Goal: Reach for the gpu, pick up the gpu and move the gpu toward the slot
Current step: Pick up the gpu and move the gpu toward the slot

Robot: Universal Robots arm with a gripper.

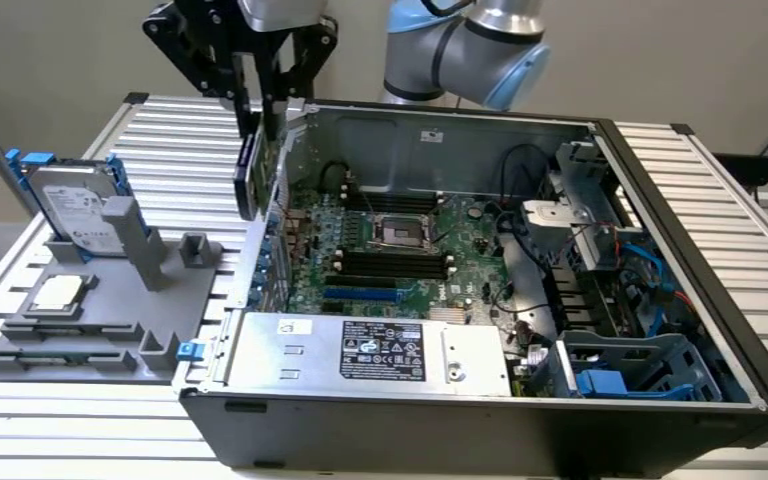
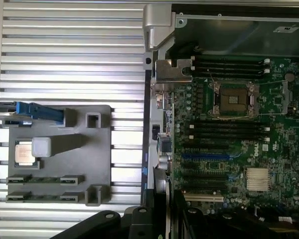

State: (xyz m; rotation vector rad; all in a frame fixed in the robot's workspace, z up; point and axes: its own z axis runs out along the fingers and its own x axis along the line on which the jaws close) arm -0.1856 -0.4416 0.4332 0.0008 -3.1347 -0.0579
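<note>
Closest to the wrist camera, the black jaws (image 2: 159,219) pinch the gpu (image 2: 162,199) edge-on, lifted clear of the tabletop (image 1: 744,220). In the exterior view the gpu (image 1: 248,175) hangs upright below the jaws (image 1: 253,100), just beside the case wall (image 1: 284,130). I'd judge it mid-carry toward the slot (image 2: 204,156), needing careful alignment. Its face is hard to make out.
</note>
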